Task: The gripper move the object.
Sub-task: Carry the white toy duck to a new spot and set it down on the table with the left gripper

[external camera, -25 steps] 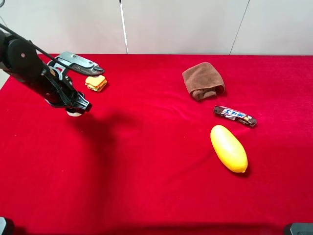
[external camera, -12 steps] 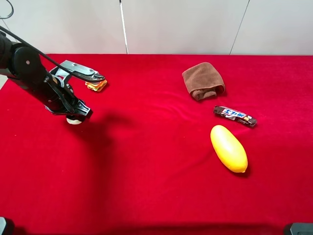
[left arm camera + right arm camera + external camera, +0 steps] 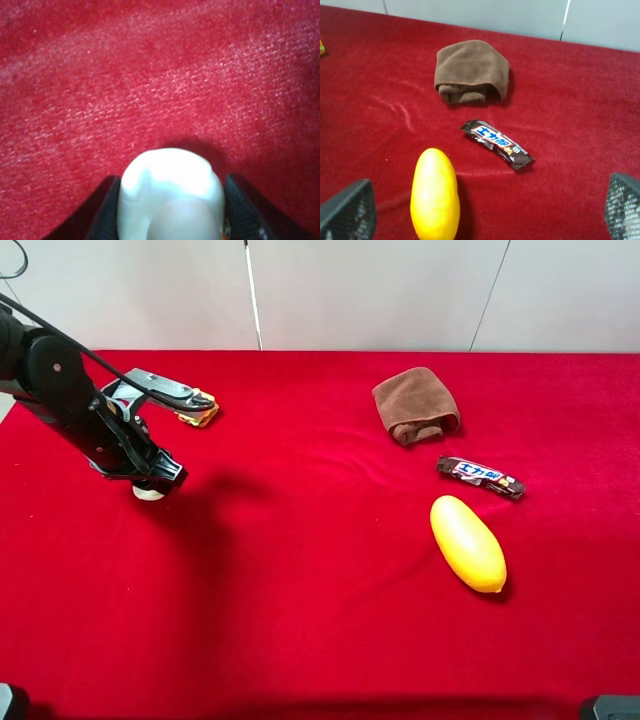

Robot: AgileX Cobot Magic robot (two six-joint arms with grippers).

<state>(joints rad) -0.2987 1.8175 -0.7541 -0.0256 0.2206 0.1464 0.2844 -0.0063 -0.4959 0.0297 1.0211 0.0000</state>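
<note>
The object point(image 3: 148, 492), a small cream-white rounded lump, sits between the fingertips of my left gripper point(image 3: 158, 480) at the left side of the red cloth. The left wrist view shows the object point(image 3: 170, 185) filling the gap between the two black fingers point(image 3: 102, 212), just above the cloth, so this gripper is shut on it. In the right wrist view my right gripper point(image 3: 485, 220) is open, with its fingers point(image 3: 347, 210) far apart and nothing between them. It looks toward the yellow fruit from the table's right side.
An orange-yellow toy sandwich point(image 3: 200, 416) lies behind the left arm, partly hidden by the wrist camera. At the right are a folded brown towel point(image 3: 416, 405), a chocolate bar point(image 3: 480, 477) and a large yellow oval fruit point(image 3: 467, 543).
The left arm has shifted a little toward the front and down with the object in its grip. It now covers more of the toy sandwich.
</note>
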